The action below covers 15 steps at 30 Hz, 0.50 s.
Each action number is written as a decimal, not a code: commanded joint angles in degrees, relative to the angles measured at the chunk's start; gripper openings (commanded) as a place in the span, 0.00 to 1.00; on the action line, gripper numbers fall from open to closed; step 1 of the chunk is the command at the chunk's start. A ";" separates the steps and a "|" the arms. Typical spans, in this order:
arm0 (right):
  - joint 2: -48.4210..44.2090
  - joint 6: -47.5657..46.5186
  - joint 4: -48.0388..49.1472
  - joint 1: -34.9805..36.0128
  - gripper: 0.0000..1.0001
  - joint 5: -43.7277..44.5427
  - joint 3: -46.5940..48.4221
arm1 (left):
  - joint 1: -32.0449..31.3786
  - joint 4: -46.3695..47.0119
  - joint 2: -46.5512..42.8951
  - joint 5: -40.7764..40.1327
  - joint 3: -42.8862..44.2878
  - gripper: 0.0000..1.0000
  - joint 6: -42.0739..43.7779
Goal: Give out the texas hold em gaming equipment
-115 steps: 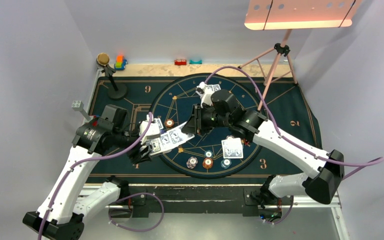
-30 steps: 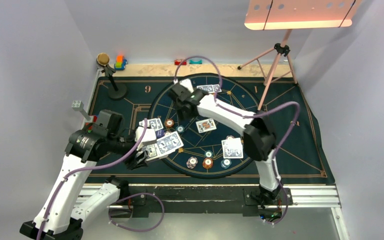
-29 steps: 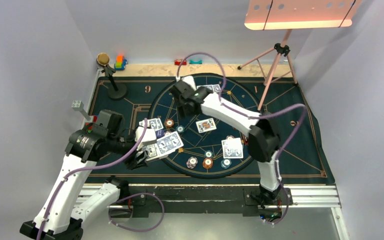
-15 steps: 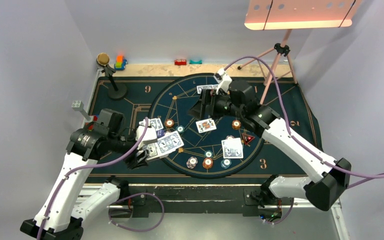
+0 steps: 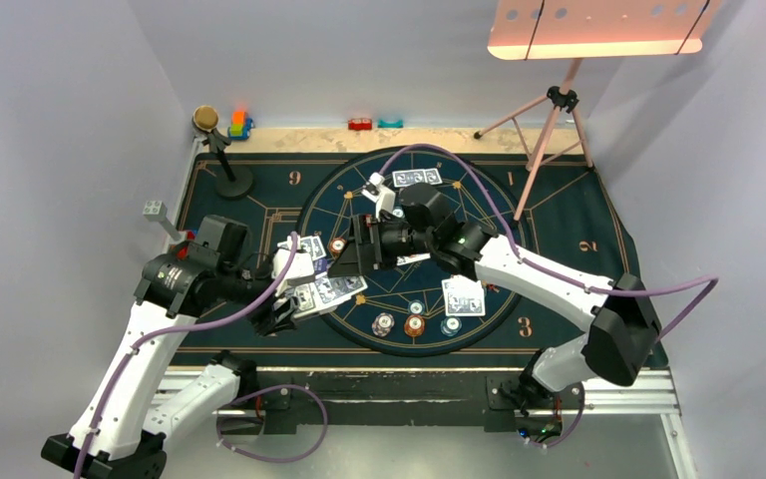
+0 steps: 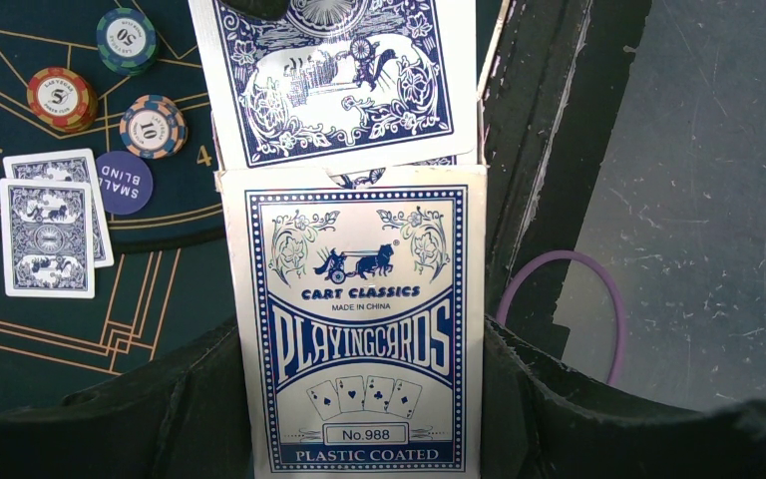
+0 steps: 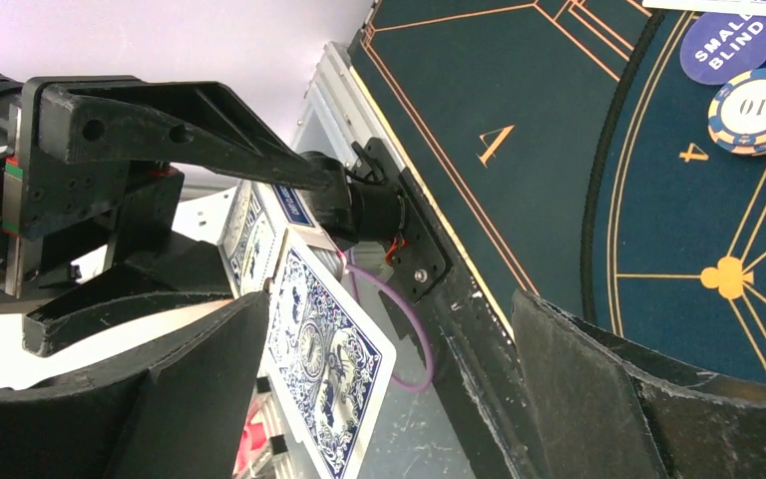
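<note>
Two arms meet over the left part of the round mat [image 5: 578, 249] in the top view. My left gripper [image 5: 297, 297] is closed on a card box [image 6: 359, 339], white with blue print that reads "CART CLASSICS" and "PLAYING CARDS". In the left wrist view its black fingers press the box from both sides at the bottom of the frame. One card [image 6: 334, 75] with a blue-white patterned back sticks out of the upper end of the box, toward the top of the frame.

My right gripper [image 5: 351, 261] is wide open and points at this card. In the right wrist view its two black fingers [image 7: 598, 399] stand far apart in the lower corners. The card lies between them, close to the finger on the left side. I cannot tell if it touches that finger.

The other equipment is on the mat. In the left wrist view a pair of cards [image 6: 48, 225] lies face down at the left edge, one partly over the other. A purple SMALL BLIND button [image 6: 125, 182] is just beside the pair. Above it three chips stand near each other: a red one [image 6: 62, 97], a blue-orange one marked 10 [image 6: 155, 125] and a green one marked 50 [image 6: 126, 38]. In the top view two more pairs of cards lie at the upper centre [image 5: 417, 178] and the lower right of the circle.
</note>
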 commanded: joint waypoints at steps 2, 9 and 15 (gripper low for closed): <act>-1.63 1.27 2.45 0.10 0.97 -2.23 1.06 | 0.39 2.19 -0.25 1.23 2.59 0.00 0.59; -3.29 -0.14 -1.73 0.10 0.52 -1.60 0.12 | 0.39 2.38 0.05 1.41 2.80 0.00 0.50; -5.73 -1.41 -5.22 0.14 0.34 0.59 0.71 | 0.39 2.40 0.36 1.58 3.05 0.00 0.41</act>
